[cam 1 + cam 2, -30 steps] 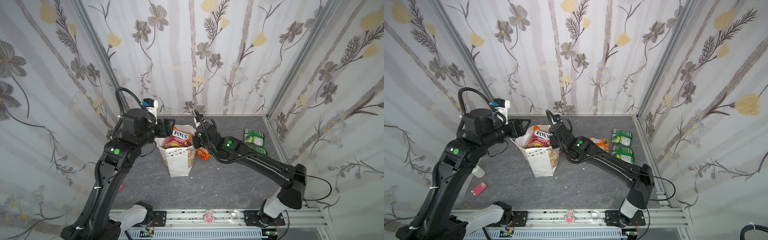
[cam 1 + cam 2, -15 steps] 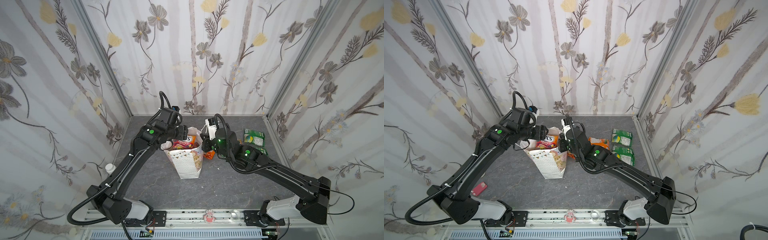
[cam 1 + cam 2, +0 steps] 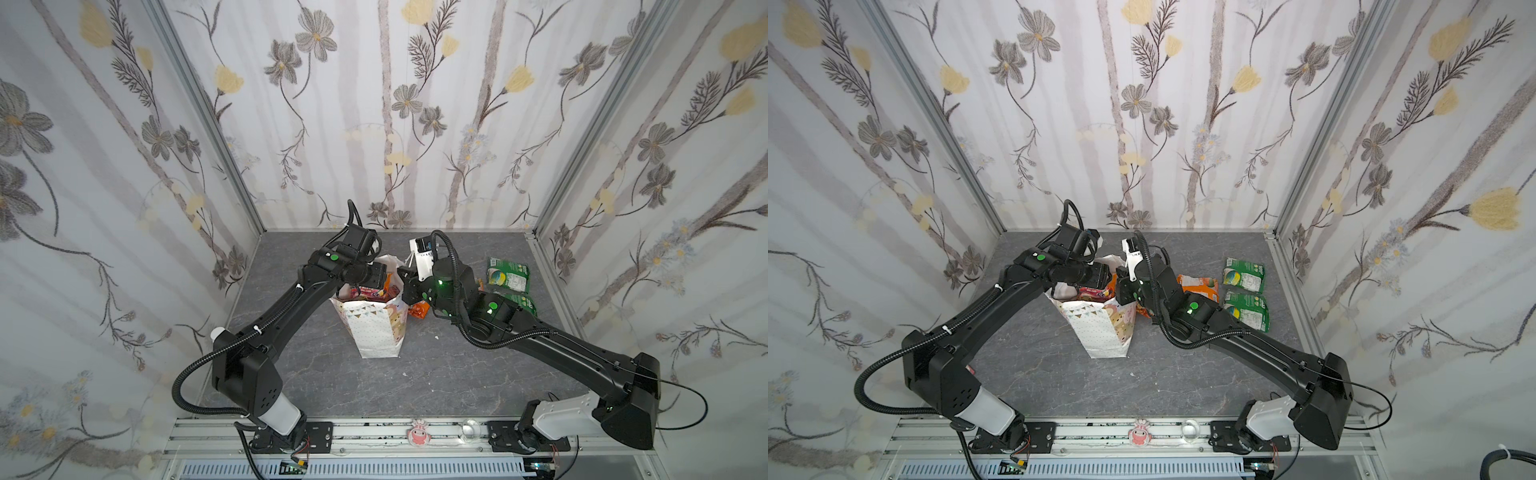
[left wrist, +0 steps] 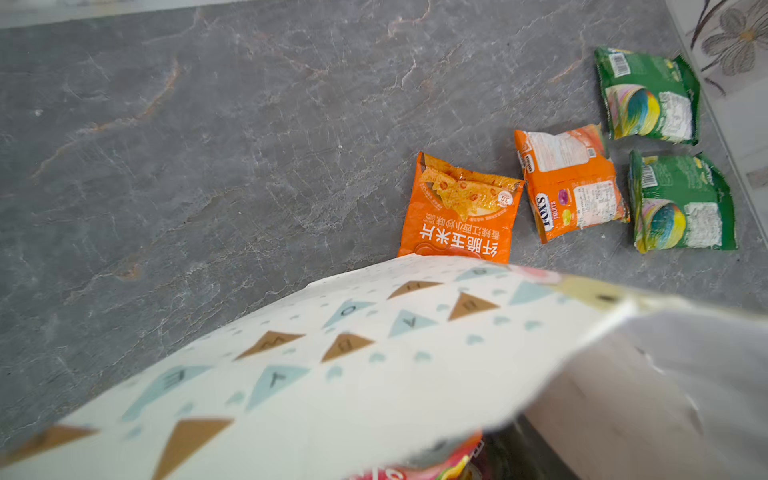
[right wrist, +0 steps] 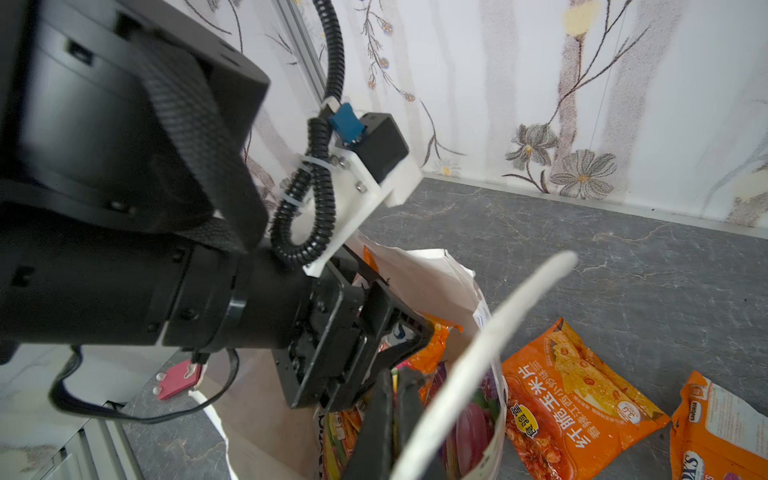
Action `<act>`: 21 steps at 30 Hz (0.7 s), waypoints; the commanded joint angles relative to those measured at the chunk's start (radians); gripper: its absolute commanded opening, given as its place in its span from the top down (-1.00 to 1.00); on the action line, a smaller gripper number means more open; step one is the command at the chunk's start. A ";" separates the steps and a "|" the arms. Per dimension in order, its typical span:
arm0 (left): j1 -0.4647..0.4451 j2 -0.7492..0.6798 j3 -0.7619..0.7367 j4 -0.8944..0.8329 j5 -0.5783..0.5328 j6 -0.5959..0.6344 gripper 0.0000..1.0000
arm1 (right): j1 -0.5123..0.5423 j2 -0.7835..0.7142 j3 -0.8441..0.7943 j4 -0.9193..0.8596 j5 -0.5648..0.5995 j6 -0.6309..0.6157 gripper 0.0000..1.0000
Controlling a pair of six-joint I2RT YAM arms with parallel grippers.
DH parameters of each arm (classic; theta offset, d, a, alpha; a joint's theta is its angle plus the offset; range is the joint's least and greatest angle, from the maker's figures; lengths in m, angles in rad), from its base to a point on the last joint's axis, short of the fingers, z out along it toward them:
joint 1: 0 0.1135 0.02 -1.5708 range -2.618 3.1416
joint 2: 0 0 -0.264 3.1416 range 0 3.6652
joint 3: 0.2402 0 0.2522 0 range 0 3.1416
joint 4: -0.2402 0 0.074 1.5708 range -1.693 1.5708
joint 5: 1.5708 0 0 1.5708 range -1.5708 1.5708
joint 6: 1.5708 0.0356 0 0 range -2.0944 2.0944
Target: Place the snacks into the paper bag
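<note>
– Packets crowd the mouth of the paper bag [image 3: 376, 332], and the left claw [image 5: 399, 328] hangs right over that opening!

– Holding anything?

– Can't tell. Its own camera sees the bag's outer wall, the table and the loose snacks, and from the other wrist the jaws are a dark jumble. They are parted, not pinched shut.

– And the right claw [image 5: 392, 415]?

– Clamped tight, fingers together, at the bag's rim on the side facing the loose snacks. The white cord handle [image 5: 498, 332] sweeps just past it. Whether it pinches cord, paper or nothing, I can't say.

– What's outside the bag?

– Four pieces. An orange corn-chip packet [image 4: 457, 212] lies just beside the bag's foot, an orange FOX'S packet [image 4: 569, 183] is beyond it, and two green packets [image 4: 648, 95] [image 4: 681, 203] are farther out again.

– So how do you play this one?

– My read is that a snack is being settled in. Go straight down inside the rim and stay clear of that handle. The bag looks nearly brimful, with a red packet [image 3: 368, 293] riding at the top, so let go only once the piece sits below the edge. The right claw should steady the rim, because a tall, light bag like this could tip under a sideways nudge.
</note>
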 commanded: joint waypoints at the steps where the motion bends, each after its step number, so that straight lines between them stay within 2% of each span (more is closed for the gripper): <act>1: 0.002 0.035 -0.018 0.036 0.044 0.000 -0.28 | -0.002 -0.014 -0.010 0.098 -0.017 0.010 1.00; 5: -0.013 0.075 -0.035 0.043 0.056 -0.003 -0.19 | -0.010 -0.017 -0.020 0.101 -0.021 0.011 1.00; 9: -0.011 0.044 0.008 0.021 -0.027 0.001 -0.17 | -0.019 -0.008 -0.026 0.101 -0.035 0.016 1.00; 16: 0.044 -0.090 0.206 -0.150 -0.164 0.027 -0.51 | -0.030 0.001 -0.027 0.095 -0.053 0.019 1.00; 21: 0.117 -0.248 0.180 -0.201 -0.230 0.015 -0.68 | -0.031 0.005 -0.030 0.095 -0.057 0.019 1.00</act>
